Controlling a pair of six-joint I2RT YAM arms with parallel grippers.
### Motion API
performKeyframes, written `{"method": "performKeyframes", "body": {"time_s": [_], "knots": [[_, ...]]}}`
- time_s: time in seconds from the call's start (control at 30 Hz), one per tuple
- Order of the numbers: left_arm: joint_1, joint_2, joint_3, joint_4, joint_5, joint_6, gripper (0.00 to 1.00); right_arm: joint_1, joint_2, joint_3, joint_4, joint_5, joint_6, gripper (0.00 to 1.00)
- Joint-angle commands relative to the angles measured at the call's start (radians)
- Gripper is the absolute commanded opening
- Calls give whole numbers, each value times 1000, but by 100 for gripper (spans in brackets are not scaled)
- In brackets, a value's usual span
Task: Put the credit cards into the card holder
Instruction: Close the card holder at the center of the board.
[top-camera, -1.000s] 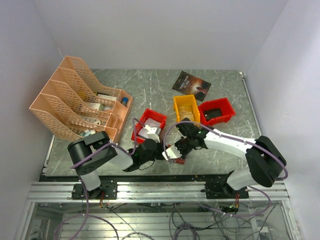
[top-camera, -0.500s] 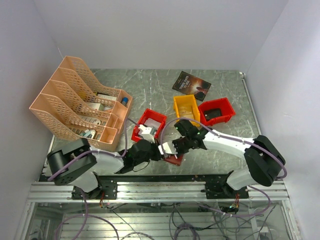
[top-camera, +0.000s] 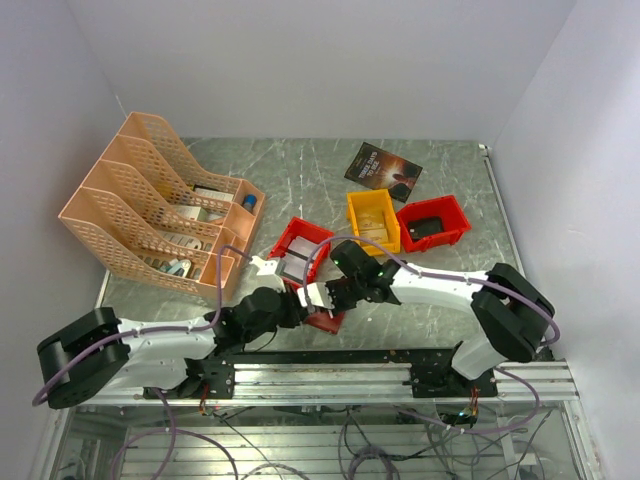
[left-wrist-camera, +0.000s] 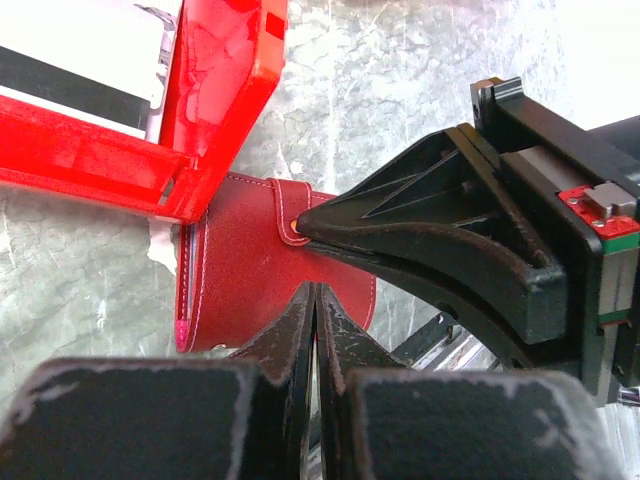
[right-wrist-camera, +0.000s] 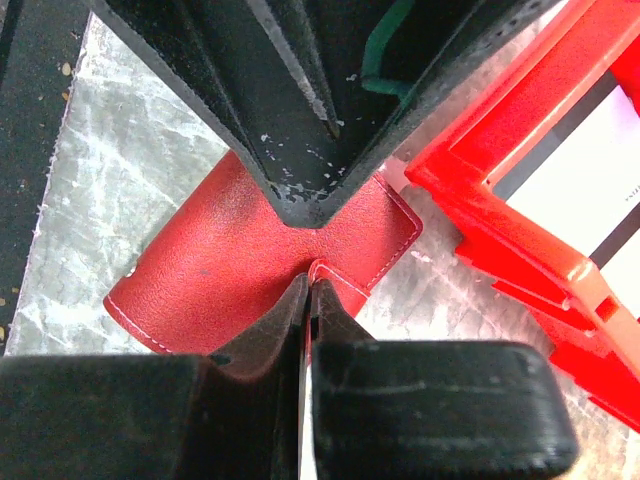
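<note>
- The card holder, a dark-red leather-like wallet with pale stitching, is seen lying folded shut on the grey-green marbled table, close to the front edge.
- One corner of it is tucked just beside a corner of a red bin. Whether the two touch cannot be told.
- The credit cards are found inside that bin. A pale card with a dark stripe is shown, and how many lie there cannot be counted.
- The left gripper is brought in from the near left. Its fingers are pressed together until only a hairline slit is left, and the tips are set over one edge of the card holder.
- The right gripper is brought in from the opposite side. Its fingers are likewise closed to a thin slit, with the tips placed at the stitched snap tab.
- Whether any leather is caught between either pair of fingers cannot be told.
- The two grippers are pointed at each other across the card holder, tip near tip.
- Further back, a yellow bin and a second red bin are set side by side, with something dark held in the latter.
- A dark booklet is laid behind them, and an orange file organizer is placed at the left side.
</note>
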Motion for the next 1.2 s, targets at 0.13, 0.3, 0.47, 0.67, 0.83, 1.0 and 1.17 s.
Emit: {"method": "performKeyframes", "body": {"time_s": [0.13, 0.3, 0.47, 0.67, 0.83, 1.0, 1.17], "knots": [[4, 31, 3, -25, 0, -25, 10, 14, 38, 22, -108, 7, 43, 26], [4, 92, 15, 15, 14, -20, 10, -32, -8, 95, -192, -61, 26, 41], [4, 112, 24, 30, 13, -16, 10, -51, -25, 129, -315, -159, -93, 40], [4, 151, 47, 61, 28, -10, 10, -54, -6, 127, -285, -144, -100, 38], [3, 190, 64, 68, 17, -2, 10, -53, 34, 142, -230, -89, -63, 33], [4, 237, 58, 99, 5, 0, 10, -53, 58, 152, -209, -77, -51, 30], [3, 258, 48, 123, 9, -4, 9, -53, 57, 149, -191, -62, -46, 26]]}}
